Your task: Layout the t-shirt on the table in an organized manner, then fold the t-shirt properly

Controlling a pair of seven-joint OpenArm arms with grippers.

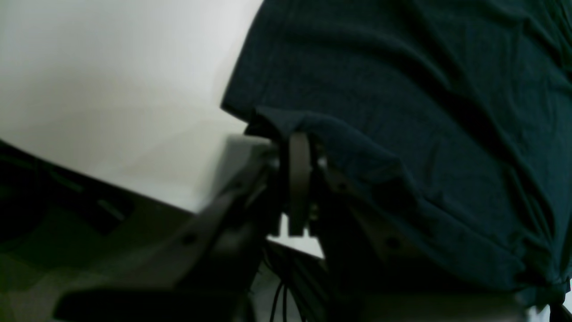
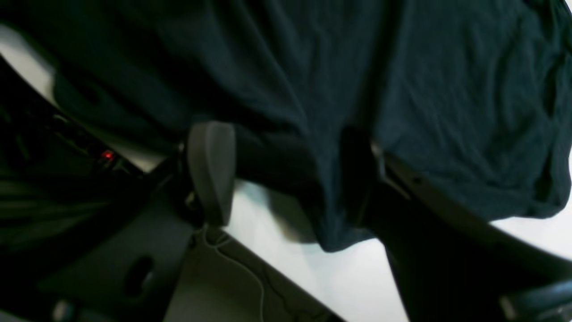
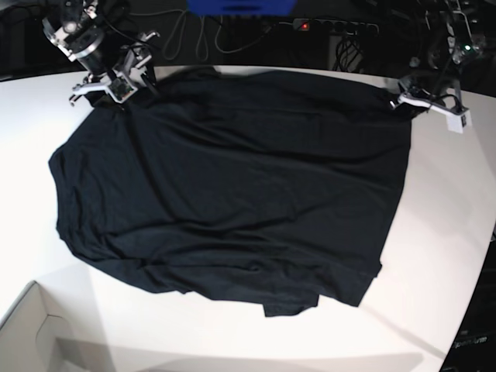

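Left wrist view: we record the left gripper [image 1: 298, 147] with its jaws pressed together, pinching a corner fold of the plain black, soft, wrinkled fabric t-shirt [image 1: 424, 112]. The cloth fills the frame from twelve to four o'clock; the smooth matte white tabletop [image 1: 111, 89] fills ten o'clock.

Right wrist view: we record the right gripper [image 2: 286, 170] spread wide, one grey finger [image 2: 212, 170] at nine o'clock of centre. A hanging edge of the t-shirt [image 2: 447, 98] lies between the jaws; whether either touches it we cannot tell. The table [image 2: 353, 277] shows at six o'clock.

Base view: the t-shirt [image 3: 232, 186] lies spread across the table [image 3: 442, 232], filling the centre. The right gripper [image 3: 116, 81] sits at eleven o'clock, the left gripper [image 3: 411, 101] at two o'clock. A pale cardboard box corner [image 3: 31, 333] sits at seven o'clock.
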